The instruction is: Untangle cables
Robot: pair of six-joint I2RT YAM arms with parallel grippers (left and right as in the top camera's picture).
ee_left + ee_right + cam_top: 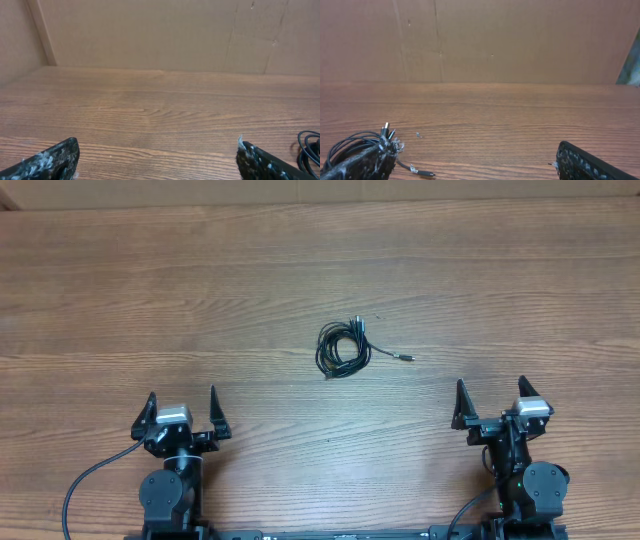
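Tangled cables [343,348] sit mid worktop [200,280], far of both arms. Left pincer [181,394] and right pincer [490,383] wide open, empty. Right wrist view: pincer hides half the bundle, strand count unclear.

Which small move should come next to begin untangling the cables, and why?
Probably reach the right gripper toward the loose plug end trailing from the cable bundle: its jaws stand open and empty, and that strand lies on its side of the coil.

Open table [150,300] rings the cables [343,348]; a wall [150,30] apparently stands behind.
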